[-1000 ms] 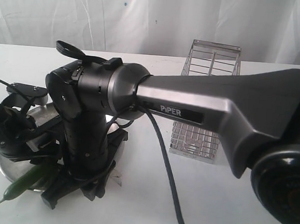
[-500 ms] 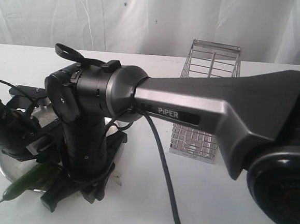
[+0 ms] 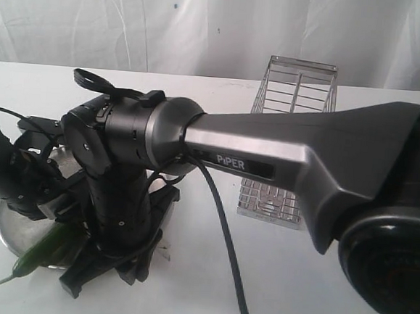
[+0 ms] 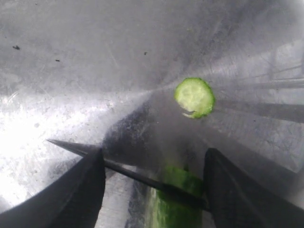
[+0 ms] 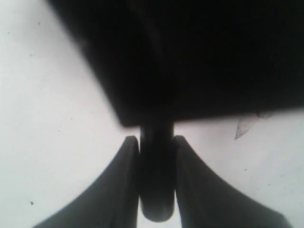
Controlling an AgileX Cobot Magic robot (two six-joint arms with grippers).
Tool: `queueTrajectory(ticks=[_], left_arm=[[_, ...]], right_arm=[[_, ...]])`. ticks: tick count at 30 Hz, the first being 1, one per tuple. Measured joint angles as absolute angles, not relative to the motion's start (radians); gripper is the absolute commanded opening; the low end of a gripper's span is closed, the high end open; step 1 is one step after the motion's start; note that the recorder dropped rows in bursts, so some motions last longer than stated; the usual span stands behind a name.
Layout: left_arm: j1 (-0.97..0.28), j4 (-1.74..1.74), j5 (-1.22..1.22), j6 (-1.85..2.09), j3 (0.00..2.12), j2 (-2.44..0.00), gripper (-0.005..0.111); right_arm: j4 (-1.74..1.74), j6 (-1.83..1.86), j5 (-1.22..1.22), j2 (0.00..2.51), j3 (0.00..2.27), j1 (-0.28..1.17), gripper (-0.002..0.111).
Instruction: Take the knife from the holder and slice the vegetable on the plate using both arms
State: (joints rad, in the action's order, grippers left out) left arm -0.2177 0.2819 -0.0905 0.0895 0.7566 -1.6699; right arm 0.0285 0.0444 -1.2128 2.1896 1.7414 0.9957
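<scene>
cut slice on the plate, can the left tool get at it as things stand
Probably not directly. In the left wrist view the knife blade crosses between the left tool and the cut slice, and the vegetable sits between its fingers. The slice itself lies bare on the plate.

The surface (image 3: 207, 288) is white and flat, running back to a pale draped backdrop. Two things rest directly on it. The plate (image 3: 8, 230), round, steel and reflective, sits toward 8 o'clock, much of it hidden behind black arm parts; a green vegetable (image 3: 39, 253) lies across its near rim, the thin stem end reaching out over the surface toward 7 o'clock. The holder (image 3: 291, 98), a shiny wire basket, stands upright toward 1 o'clock, well apart from the plate. A dark cable (image 3: 225, 245) hangs in front of the surface at 6 o'clock.
</scene>
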Motion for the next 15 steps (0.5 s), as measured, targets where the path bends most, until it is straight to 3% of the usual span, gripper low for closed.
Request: queueTrajectory(ticks=[15], left_arm=[[-0.218,0.273,-0.103,0.090,0.774,-1.679,0.063]], right_arm=[[-0.009,0.046,-1.212,2.190,1.741,0.997,0.000]])
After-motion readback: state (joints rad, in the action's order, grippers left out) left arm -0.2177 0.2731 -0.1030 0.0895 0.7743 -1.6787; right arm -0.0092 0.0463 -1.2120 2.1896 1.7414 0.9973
